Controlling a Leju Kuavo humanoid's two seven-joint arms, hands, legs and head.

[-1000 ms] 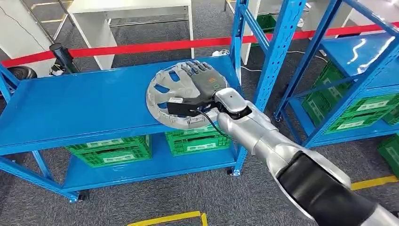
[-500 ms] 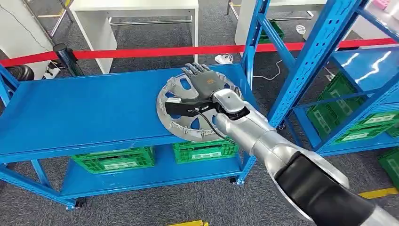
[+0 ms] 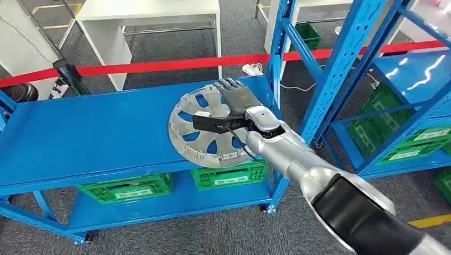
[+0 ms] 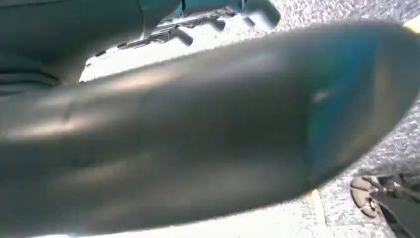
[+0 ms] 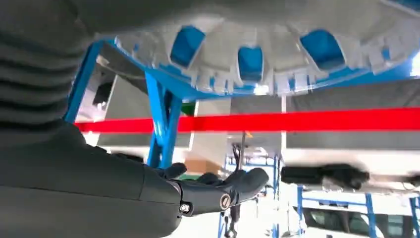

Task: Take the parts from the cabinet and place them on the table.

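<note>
Since the wheel cover (image 3: pixel 208 129) overhangs the front edge of the blue shelf (image 3: pixel 90 133), I've got the right hand (image 3: pixel 234 106) laid over its far-right rim, thumb below, the hand still open. White table (image 3: pixel 149 10) sits well behind the shelf. Left hand: can't tell.

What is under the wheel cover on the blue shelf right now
The blue shelf shows through the openings of the wheel cover. Its near edge overhangs a green crate. The right hand covers part of it, hiding what lies beneath.
</note>
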